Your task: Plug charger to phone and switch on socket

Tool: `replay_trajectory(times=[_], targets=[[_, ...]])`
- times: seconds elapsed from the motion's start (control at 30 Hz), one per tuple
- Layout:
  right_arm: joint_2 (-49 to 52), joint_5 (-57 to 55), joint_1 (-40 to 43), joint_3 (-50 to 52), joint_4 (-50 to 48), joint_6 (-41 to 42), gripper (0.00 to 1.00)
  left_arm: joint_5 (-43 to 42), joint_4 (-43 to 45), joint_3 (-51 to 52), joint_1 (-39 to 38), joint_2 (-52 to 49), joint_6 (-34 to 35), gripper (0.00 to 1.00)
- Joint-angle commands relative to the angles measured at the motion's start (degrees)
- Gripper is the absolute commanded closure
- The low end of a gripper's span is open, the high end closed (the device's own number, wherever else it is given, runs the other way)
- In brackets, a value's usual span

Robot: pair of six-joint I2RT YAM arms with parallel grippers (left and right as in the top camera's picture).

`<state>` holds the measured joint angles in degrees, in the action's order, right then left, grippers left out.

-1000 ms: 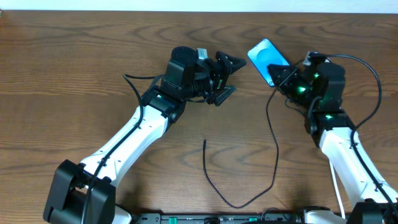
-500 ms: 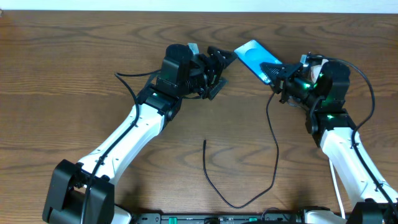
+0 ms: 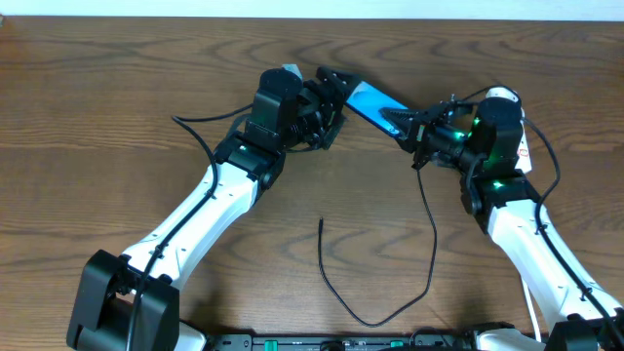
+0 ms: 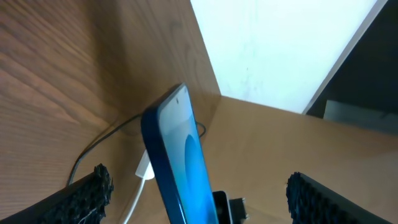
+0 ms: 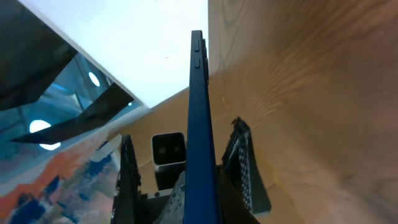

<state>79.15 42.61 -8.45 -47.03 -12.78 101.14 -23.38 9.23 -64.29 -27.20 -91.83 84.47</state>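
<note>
The phone (image 3: 369,100) is a slim slab with a dark blue frame and a bright blue screen. In the overhead view its screen shows plainly, because it is only partly tilted. It is lifted above the table (image 3: 117,117), in the far middle, between the two arms.

The right gripper (image 3: 402,121) pinches its right end. In the right wrist view the phone is seen edge-on, with two side buttons near the top, and both padded fingers (image 5: 245,168) press on its faces. The left gripper (image 3: 330,93) is spread wide. The phone's other end sits between its fingers (image 4: 90,190), which stand well apart from it on both sides.

The charger (image 3: 429,263) lies in a loose loop on the near part of the table, its free tip pointing away from the robot.

One second ago the phone was further right, showed a broader face and was clear of the left gripper. Since then the right arm has carried it left and turned it more on edge, and the left gripper has shifted slightly up and left. The charger has not moved.
</note>
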Motion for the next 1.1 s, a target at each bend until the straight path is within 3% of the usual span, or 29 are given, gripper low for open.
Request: replay_trajectory(times=[0.0,0.33,0.83,1.07], targets=[[-0.4,0.4,-1.0,-1.0,-2.3,3.6,0.99,2.1,0.1,-0.5,0.2,1.1,3.6,0.1],[-0.4,0.4,-3.2,-1.0,-7.6,3.6,0.99,3.1,0.1,-0.5,0.2,1.1,10.7,0.13],[-0.4,0.0,-6.3,-1.0,-7.6,3.6,0.99,5.3,0.3,-0.5,0.5,1.1,10.8,0.15],[-0.4,-0.9,-7.1,-1.0,-7.6,3.6,0.99,5.3,0.3,-0.5,0.9,1.1,10.8,0.4]])
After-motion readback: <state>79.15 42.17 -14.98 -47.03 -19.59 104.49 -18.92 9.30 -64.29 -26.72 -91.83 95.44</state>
